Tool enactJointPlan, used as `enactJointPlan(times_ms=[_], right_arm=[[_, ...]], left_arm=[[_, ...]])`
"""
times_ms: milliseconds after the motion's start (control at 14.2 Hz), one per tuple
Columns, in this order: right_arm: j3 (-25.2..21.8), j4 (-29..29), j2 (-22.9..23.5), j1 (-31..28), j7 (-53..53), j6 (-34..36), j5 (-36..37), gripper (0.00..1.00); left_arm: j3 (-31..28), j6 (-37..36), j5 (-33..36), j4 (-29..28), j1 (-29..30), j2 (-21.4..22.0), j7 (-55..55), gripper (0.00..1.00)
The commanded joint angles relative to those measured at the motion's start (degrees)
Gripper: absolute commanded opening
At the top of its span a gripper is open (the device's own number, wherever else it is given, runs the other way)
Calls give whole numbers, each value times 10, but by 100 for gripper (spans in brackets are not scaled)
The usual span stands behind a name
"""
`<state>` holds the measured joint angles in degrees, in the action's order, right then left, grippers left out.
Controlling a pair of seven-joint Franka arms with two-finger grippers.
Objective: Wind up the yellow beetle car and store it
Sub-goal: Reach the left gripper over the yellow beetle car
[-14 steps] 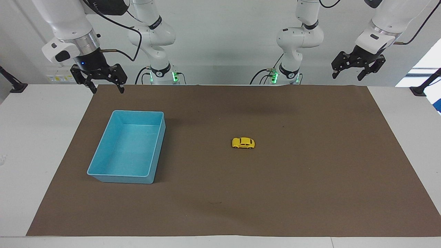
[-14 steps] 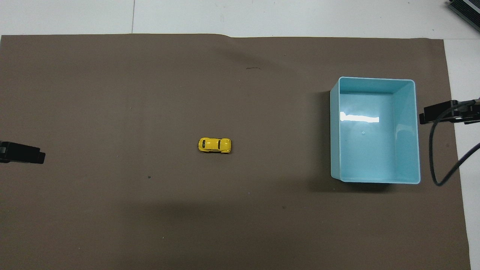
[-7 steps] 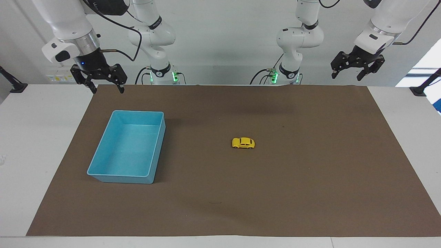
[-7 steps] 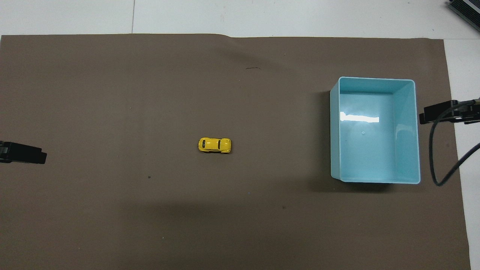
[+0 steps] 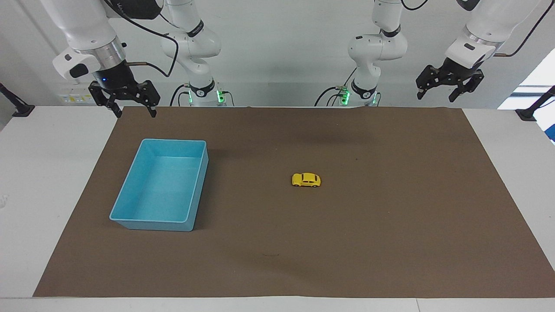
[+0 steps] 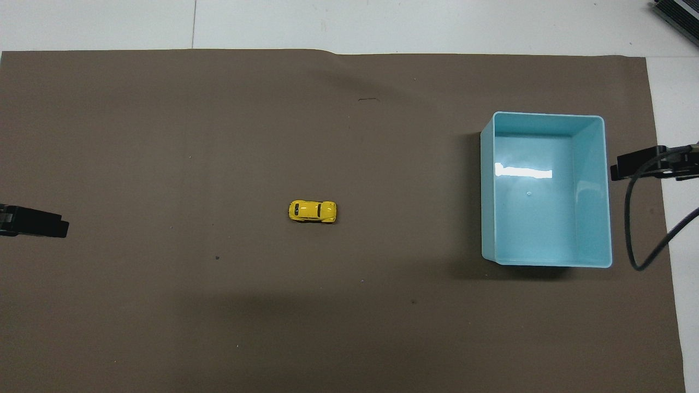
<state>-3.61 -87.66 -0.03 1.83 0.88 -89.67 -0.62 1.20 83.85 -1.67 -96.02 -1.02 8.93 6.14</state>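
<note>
The yellow beetle car (image 5: 306,180) stands on its wheels in the middle of the brown mat (image 5: 390,225); it also shows in the overhead view (image 6: 312,211). The light blue bin (image 5: 130,212) stands open and empty toward the right arm's end of the table, also in the overhead view (image 6: 592,191). My right gripper (image 5: 133,112) hangs open in the air over the mat's edge by the robots, close to the bin. My left gripper (image 5: 437,94) hangs open in the air over the table's edge at the left arm's end. Both are empty and well apart from the car.
The brown mat (image 6: 164,136) covers most of the white table (image 5: 43,173). A black cable (image 6: 633,229) loops beside the bin at the right arm's end. Black clamps (image 5: 17,108) sit on the table's corners by the robots.
The left gripper has not moved. The right arm, the car and the bin have not moved.
</note>
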Motion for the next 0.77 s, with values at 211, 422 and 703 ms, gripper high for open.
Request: enactJointPlan(times_ms=[211, 422, 703], right_arm=[[4, -1, -6, -6, -8, 5, -2, 100], [4, -1, -6, -6, -8, 5, -2, 100], [4, -1, -6, -6, -8, 5, -2, 100]], left_arm=[[1, 29, 4, -18, -3, 0, -51, 100], [5, 39, 2, -19, -22, -12, -109, 100], [5, 61, -6, -21, -54, -32, -233, 100]])
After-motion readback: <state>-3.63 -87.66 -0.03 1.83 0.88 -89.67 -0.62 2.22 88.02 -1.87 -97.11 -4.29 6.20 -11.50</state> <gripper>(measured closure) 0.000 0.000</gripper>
